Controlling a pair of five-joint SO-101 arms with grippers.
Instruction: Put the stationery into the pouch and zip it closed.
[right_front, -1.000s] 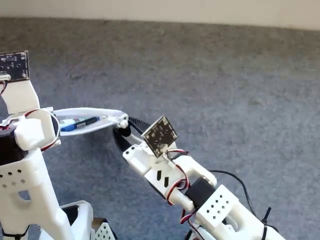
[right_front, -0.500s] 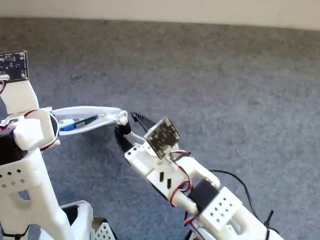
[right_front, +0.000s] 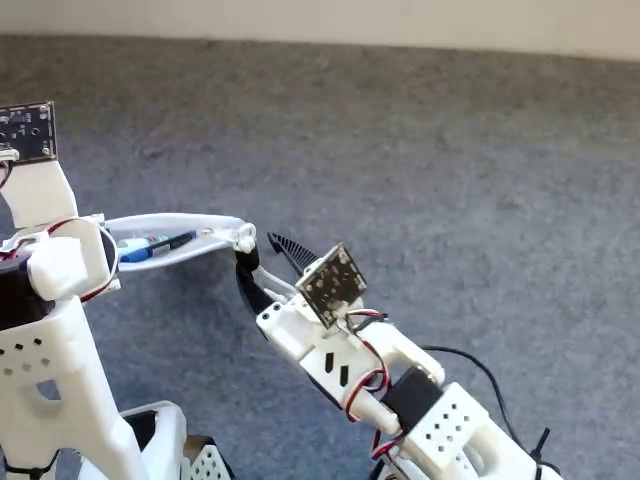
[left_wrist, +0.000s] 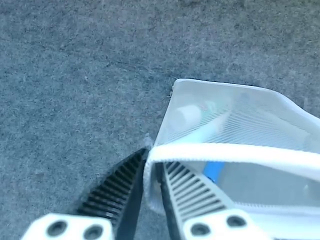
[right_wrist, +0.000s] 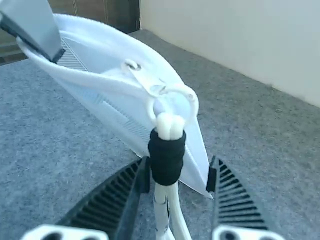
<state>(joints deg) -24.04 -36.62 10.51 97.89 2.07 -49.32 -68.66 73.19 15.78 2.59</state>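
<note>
Fingers of the right gripper have spread apart and drawn back toward lower right, freeing the zip pull. Left gripper stays clamped on the pouch at mid-left, stationery inside. Zip looks open, so I'd say it's not done yet.

From high up on the arms' base side, looks down and forward over the grey carpet, from some way off. From the left wrist, peers steeply down past the left gripper, very close to one end of the mesh pouch. From the right wrist, looks low and almost level past the right gripper toward the pouch's zipper end and a pale wall. Overlaps in all three on the pouch and the carpet around it.
</note>
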